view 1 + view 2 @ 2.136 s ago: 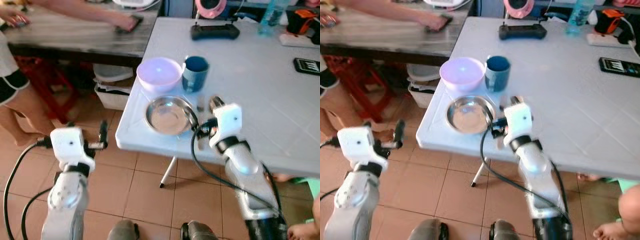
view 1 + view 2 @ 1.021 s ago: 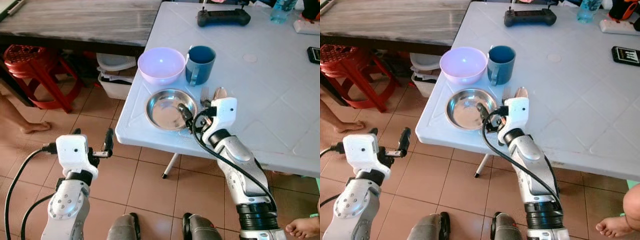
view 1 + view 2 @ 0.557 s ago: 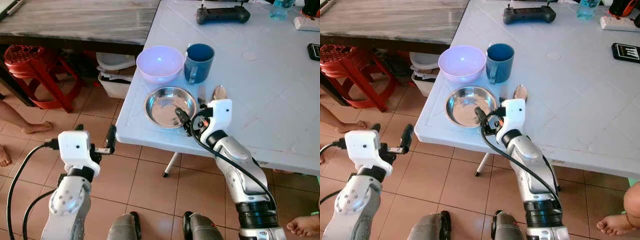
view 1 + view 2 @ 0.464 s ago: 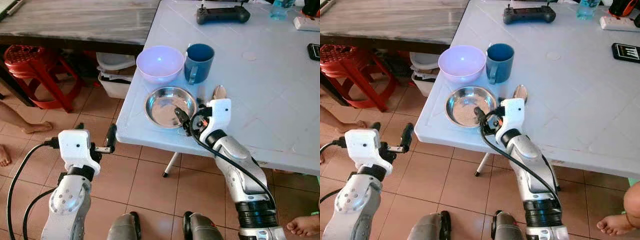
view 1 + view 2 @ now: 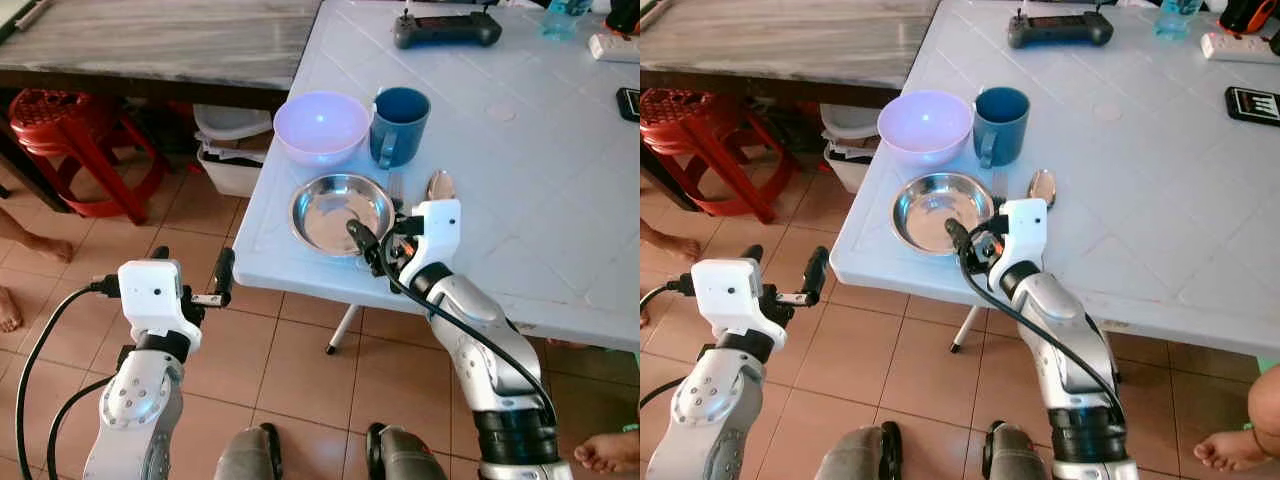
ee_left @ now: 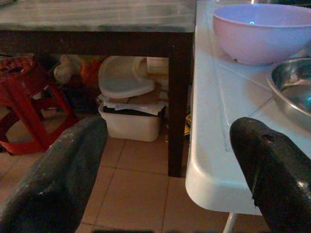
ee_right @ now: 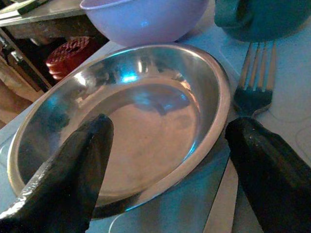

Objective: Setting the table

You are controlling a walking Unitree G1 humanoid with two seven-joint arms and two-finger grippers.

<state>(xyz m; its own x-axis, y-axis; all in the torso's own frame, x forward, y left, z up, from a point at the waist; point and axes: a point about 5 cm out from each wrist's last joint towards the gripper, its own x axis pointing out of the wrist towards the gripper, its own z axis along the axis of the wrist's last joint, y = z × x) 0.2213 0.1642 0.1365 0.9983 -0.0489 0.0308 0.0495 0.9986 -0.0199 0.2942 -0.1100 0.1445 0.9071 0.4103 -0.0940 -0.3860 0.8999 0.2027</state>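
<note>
The right hand point(image 5: 970, 247) now sits lower and nearer the bench's point(image 5: 1160, 220) front edge, one finger inside the steel plate point(image 5: 930, 211), the other beside the fork point(image 7: 252, 90).

plate point(image 7: 141, 121): I see shiny polished metal
bowl point(image 5: 320, 127): glossy lilac plastic
table point(image 5: 520, 160): matt white plastic
fingers point(image 7: 63, 179): rough black rubber
</note>
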